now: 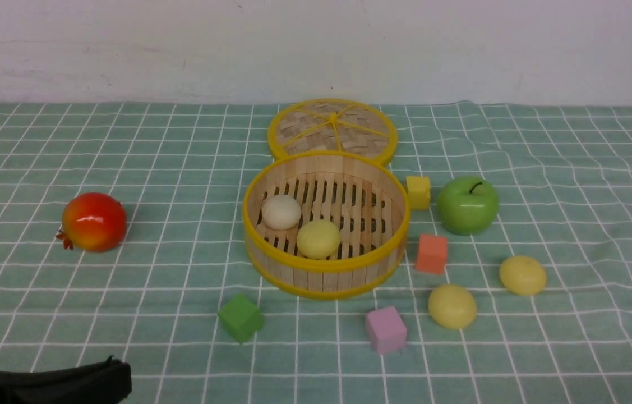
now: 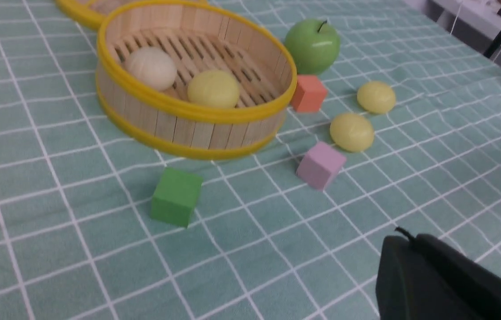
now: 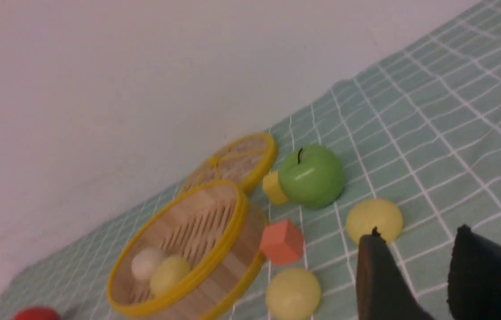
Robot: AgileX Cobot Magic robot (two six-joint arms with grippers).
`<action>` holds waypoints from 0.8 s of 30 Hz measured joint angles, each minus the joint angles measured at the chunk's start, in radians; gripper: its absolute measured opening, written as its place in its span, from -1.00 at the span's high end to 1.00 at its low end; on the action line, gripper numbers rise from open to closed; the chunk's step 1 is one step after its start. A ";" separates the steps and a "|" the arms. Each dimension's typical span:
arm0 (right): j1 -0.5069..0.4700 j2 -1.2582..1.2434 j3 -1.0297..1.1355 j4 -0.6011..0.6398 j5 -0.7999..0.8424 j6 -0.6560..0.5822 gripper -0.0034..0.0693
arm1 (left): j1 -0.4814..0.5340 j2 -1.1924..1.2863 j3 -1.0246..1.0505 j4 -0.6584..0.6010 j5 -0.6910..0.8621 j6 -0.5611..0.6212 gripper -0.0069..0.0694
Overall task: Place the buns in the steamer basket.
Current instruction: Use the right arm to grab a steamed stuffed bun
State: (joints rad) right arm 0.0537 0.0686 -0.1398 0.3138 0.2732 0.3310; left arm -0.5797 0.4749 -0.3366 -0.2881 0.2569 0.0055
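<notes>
Nearest us, the left jaws sit high over the surface (image 1: 41, 314), and we cannot tell how wide they are; the right jaws stand parted, gripping nothing. Next, a near yellow bun (image 1: 452, 306) and a second yellow bun (image 1: 522, 275) lie loose right of the steamer basket (image 1: 324, 269). Inside it rest a third yellow bun (image 1: 318, 238) and, farther back, the off-white bun (image 1: 281, 212).

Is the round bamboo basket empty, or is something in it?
Not empty. The basket holds a white bun and a yellow bun on its slatted floor; the rest of the floor is bare.
</notes>
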 joint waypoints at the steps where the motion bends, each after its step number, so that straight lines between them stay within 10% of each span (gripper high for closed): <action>1: 0.009 0.071 -0.071 -0.014 0.083 -0.031 0.25 | 0.000 0.001 0.000 0.000 0.002 0.000 0.85; 8: 0.031 0.687 -0.589 -0.096 0.655 -0.358 0.25 | 0.000 0.003 0.000 0.000 0.009 0.000 0.85; 24: 0.324 1.564 -1.102 -0.150 0.660 -0.376 0.25 | 0.000 0.003 0.000 0.000 0.009 0.000 0.82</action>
State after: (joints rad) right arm 0.3782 1.6326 -1.2416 0.1639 0.9328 -0.0454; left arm -0.5797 0.4776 -0.3367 -0.2881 0.2655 0.0055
